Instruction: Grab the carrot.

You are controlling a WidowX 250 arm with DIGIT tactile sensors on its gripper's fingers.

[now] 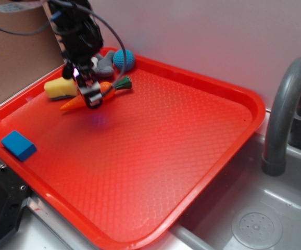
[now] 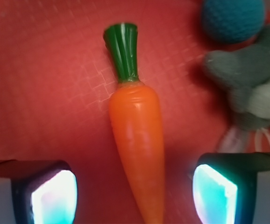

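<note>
Exterior view: we see the glossy orange plastic toy carrot (image 1: 96, 94) w/ green stem lying at the far-left part of the red plastic tray (image 1: 202, 135), beside a yellow sponge-like wedge (image 1: 60, 88); the black gripper (image 1: 90, 96) sits right over it, prob. lined up for a grab. Wrist view: fingers (image 2: 53, 193) spread wide, straddling the carrot's tapered end w/o touching, nothing held.

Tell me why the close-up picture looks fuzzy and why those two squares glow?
In the wrist view the carrot is fairly sharp, but the grey knitted toy and blue ball are blurred, and the tool's pads glare bright cyan-white. In the exterior view the tool casts a soft shadow on the red tray.
</note>
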